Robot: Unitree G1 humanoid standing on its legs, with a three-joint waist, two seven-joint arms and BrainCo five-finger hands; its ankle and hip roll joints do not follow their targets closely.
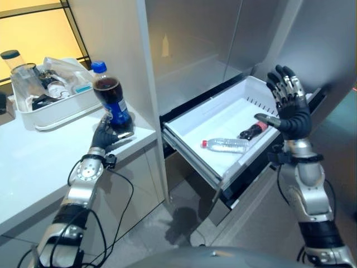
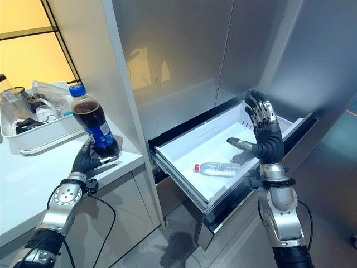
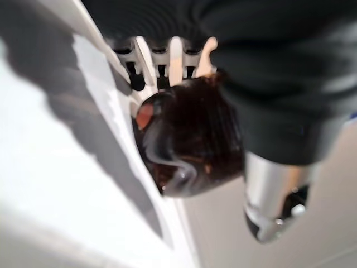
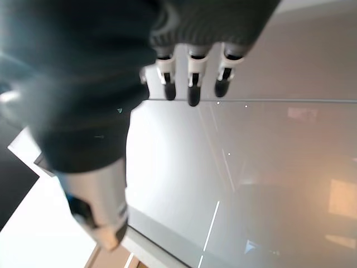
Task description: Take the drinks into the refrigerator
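A cola bottle (image 1: pixel 111 96) with a blue cap and blue label stands near the corner of the white counter (image 1: pixel 33 162); its dark base (image 3: pixel 189 145) shows in the left wrist view. My left hand (image 1: pixel 105 133) is open at its lower part. The white refrigerator drawer (image 1: pixel 195 125) is pulled out. A clear water bottle (image 1: pixel 226 145) with a red cap lies on its side inside it, and a small dark bottle (image 1: pixel 252 132) lies just beyond. My right hand (image 1: pixel 289 103) is raised over the drawer's right side, fingers straight and empty.
A white bin (image 1: pixel 53 106) holding a jar and other items sits at the back of the counter. The tall silver refrigerator body (image 1: pixel 195 50) rises behind the drawer. The drawer's front edge (image 1: pixel 192 162) juts out between the counter and my right arm.
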